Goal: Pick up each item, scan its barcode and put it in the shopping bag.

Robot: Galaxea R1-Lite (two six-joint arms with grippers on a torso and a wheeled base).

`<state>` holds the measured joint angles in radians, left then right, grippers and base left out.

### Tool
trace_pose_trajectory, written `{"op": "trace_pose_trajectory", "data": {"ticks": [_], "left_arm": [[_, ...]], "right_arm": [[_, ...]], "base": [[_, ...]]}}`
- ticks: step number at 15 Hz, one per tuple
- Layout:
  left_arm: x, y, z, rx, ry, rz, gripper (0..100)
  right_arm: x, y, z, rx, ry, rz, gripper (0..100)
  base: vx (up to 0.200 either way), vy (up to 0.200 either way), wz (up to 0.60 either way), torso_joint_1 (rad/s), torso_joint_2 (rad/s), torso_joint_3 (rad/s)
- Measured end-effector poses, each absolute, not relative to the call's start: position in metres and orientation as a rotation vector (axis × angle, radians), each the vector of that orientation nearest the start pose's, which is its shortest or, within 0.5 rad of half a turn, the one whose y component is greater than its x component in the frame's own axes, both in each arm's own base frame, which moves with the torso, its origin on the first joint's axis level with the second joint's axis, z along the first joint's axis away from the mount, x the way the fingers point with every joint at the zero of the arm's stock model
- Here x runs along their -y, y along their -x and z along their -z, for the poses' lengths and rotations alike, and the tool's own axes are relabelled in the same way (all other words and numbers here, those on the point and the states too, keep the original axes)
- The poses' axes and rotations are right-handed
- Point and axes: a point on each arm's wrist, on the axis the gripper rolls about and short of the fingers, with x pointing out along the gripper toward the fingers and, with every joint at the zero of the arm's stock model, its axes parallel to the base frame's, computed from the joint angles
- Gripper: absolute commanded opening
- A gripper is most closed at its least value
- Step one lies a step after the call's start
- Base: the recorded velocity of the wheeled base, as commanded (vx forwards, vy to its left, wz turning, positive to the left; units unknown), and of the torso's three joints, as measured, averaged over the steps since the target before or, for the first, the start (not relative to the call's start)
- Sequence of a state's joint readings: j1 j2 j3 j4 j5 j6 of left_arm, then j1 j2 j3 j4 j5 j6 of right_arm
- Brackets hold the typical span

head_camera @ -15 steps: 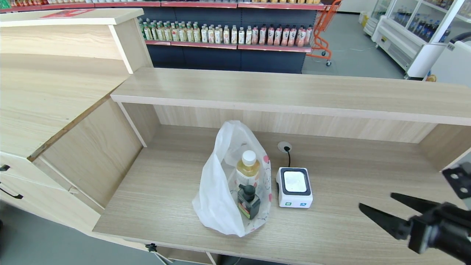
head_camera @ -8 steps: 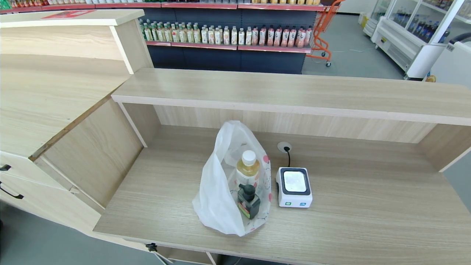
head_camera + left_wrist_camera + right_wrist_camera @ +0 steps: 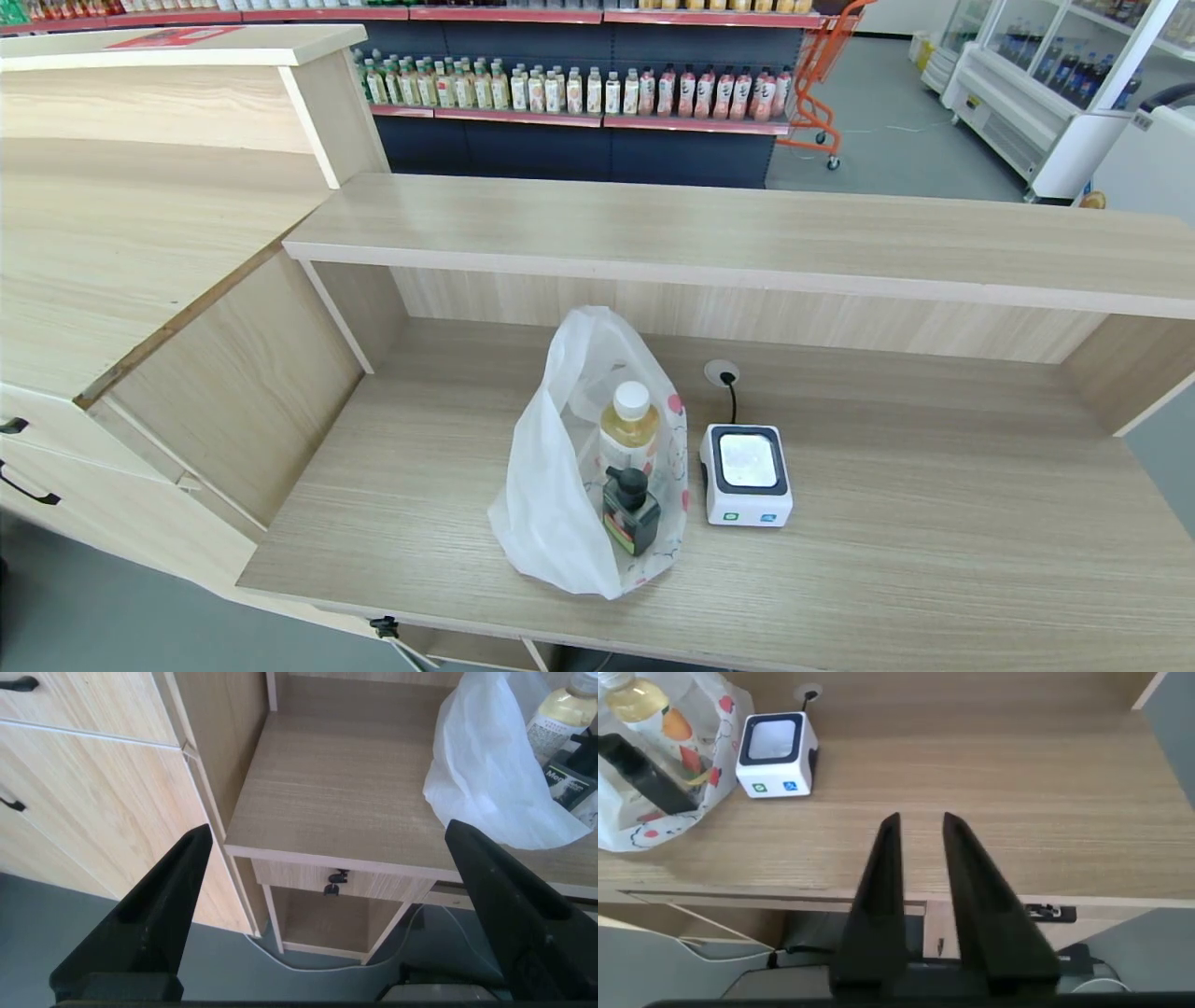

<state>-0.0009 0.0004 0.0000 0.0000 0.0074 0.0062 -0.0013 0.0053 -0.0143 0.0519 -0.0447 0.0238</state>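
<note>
Your left gripper (image 3: pixel 327 829) and right gripper (image 3: pixel 921 818): matte black, each with two long fingers tapering to blunt tips.

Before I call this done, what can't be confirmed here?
- Head view: shopping bag bottom, hidden by its own white plastic.
- Left wrist view: tea bottle and dark bottle, cut off by the frame edge.
- Head and right wrist views: scanner screen, pale glare, no readout legible.

No text is legible. The scanner (image 3: pixel 746 474) shows a green and a blue mark on its front. Labels on the pale bottle (image 3: pixel 630 425) and dark bottle (image 3: pixel 630 511) in the shopping bag (image 3: pixel 546 485) beside it are too small.
</note>
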Motion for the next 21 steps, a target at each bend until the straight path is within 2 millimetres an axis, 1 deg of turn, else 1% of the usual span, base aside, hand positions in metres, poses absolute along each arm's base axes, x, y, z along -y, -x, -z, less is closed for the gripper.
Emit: {"op": "trace_pose_trajectory", "data": {"ticks": [8,14,18,21], "left_arm": [[-0.0002,0.0228,-0.0755,0.000,-0.009,-0.006,100],[-0.0001,0.0228,-0.0755,-0.001,-0.027,-0.008,100],[-0.0002,0.0228,-0.0755,0.000,-0.010,-0.006,100],[-0.0001,0.0226,-0.0755,-0.002,-0.015,-0.005,100]], "right_arm": [[0.0010,0.0242,-0.0734,-0.040,-0.024,0.046,0],[0.0010,0.0242,-0.0733,-0.042,-0.022,0.045,0],[0.0010,0.0241,-0.0732,-0.042,-0.022,0.046,0],[0.0010,0.0241,-0.0733,-0.042,-0.022,0.046,0]], "base": [[0.000,0.000,0.00,0.000,0.00,0.000],[0.000,-0.200,0.00,0.003,0.00,0.002],[0.000,0.000,0.00,0.000,0.00,0.000],[0.200,0.000,0.00,-0.001,0.00,0.002]]}}
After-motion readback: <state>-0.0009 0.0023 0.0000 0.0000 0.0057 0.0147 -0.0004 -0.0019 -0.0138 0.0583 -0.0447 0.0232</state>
